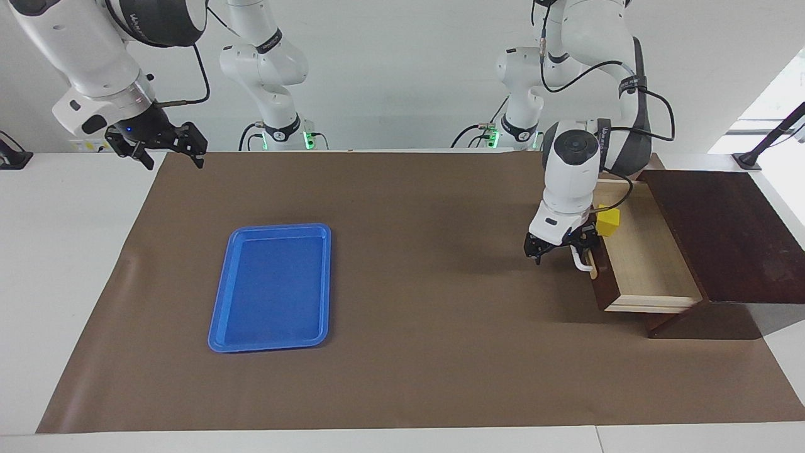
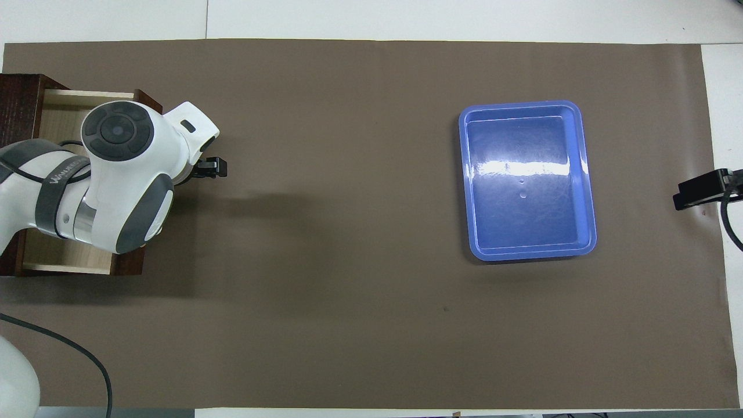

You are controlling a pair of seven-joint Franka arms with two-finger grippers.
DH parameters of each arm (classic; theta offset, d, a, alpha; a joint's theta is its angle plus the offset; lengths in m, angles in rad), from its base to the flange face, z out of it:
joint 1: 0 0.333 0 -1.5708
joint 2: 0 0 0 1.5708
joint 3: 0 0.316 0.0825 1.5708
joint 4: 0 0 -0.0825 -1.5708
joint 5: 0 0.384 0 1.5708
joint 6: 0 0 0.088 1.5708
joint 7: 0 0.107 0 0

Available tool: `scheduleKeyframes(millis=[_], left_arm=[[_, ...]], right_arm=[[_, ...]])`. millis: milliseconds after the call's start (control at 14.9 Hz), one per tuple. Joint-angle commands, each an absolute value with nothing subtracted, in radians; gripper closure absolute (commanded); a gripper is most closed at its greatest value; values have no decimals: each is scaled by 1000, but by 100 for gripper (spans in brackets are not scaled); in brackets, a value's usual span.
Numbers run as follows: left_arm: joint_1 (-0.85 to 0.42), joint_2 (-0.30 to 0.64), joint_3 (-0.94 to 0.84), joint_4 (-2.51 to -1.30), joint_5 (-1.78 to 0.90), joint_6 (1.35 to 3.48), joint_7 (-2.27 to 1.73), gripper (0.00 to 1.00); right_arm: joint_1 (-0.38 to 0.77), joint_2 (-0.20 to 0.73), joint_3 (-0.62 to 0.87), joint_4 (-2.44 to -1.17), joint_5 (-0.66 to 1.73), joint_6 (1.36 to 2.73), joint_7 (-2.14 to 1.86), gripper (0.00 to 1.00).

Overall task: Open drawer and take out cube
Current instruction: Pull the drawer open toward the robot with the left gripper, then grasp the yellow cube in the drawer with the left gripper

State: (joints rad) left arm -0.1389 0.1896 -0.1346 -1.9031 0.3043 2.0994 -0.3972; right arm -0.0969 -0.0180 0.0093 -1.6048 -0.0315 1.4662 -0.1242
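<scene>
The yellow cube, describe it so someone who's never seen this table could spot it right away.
Start at the dark wooden box at the left arm's end of the table, whose drawer stands pulled out with a pale wood floor. The yellow cube sits inside, at the end nearer the robots, beside the left gripper. It is the only bright yellow thing here, far smaller than the blue tray.

White room, matted bench

Plain white wall (image 1: 402,69); white surface (image 1: 69,264) mostly covered by a brown mat (image 1: 440,352). Bright window (image 1: 777,94) at the left arm's end, daylight spilling in. Soft shadows on the mat.
</scene>
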Motion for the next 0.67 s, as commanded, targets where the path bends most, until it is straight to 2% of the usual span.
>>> scheduleKeyframes(millis=[0,336,470,604], left_arm=[[-136,202,-127,-1793,290,1958,-405,0],[-126,178,-121,-1652,284,1766,-403,0],[-49,152,-123,-1614,266,1700,-406,0],[12,108,-121,-1634,229,1671,-425,0]], right_arm=[[-104,-37,21,-1623,-40,1457,-121,0],[-104,-38,21,-1624,-40,1456,-121,0],[-104,-38,21,-1624,-40,1456,-121,0],[-104,-38,21,-1624,-40,1456,-121,0]])
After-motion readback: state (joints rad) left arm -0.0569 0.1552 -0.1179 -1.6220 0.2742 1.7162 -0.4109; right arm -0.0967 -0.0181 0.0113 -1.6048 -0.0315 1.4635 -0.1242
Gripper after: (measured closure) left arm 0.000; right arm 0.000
